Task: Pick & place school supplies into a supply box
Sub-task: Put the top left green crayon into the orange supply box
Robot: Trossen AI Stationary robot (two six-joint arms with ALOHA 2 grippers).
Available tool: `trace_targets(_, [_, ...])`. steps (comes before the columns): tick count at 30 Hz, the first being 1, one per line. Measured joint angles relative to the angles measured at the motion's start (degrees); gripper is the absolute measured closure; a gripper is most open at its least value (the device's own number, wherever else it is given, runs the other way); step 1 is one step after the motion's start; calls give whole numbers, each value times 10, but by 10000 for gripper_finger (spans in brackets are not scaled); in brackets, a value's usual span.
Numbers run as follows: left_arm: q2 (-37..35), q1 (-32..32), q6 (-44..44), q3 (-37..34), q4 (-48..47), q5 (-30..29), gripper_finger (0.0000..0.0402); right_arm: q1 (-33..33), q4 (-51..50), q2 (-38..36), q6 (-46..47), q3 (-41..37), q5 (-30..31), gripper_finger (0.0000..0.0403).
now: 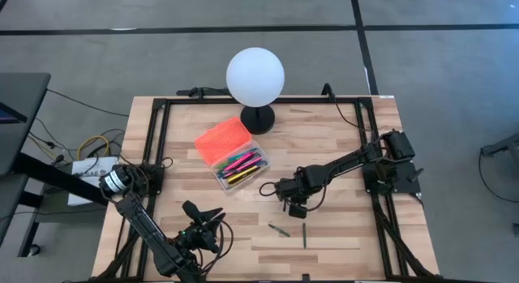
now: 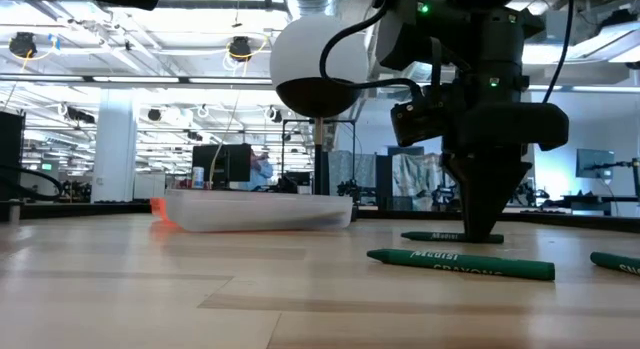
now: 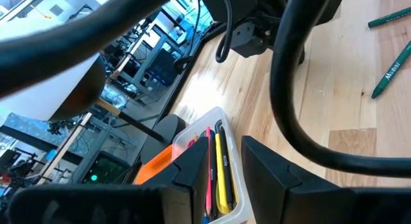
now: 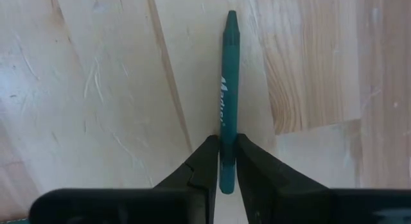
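The supply box lies on the table near its middle, just in front of the white globe lamp. Its clear body is open, with the orange ribbed lid lying flat beside it on the lamp's side. Inside the clear body rest several thin pens and markers in pink, yellow, green and black, packed side by side along its length; the left wrist view shows a pink one, a yellow one and a black one close together.

The right pincer reaches down to the table to the right of the box. In the right wrist view its 2 fingers press against both sides of a green crayon that lies flat on the wood, pinching its near end.

2 more green crayons lie loose on the table nearer the front edge, well apart from the box.

The left pincer hangs over the front left part of the table, its fingers spread and holding nothing.
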Motion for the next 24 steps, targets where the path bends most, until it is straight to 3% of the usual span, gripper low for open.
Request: trace_targets(24, [0, 0, 0, 0, 0, 0, 315, -11, 14, 0, -72, -2, 18, 351])
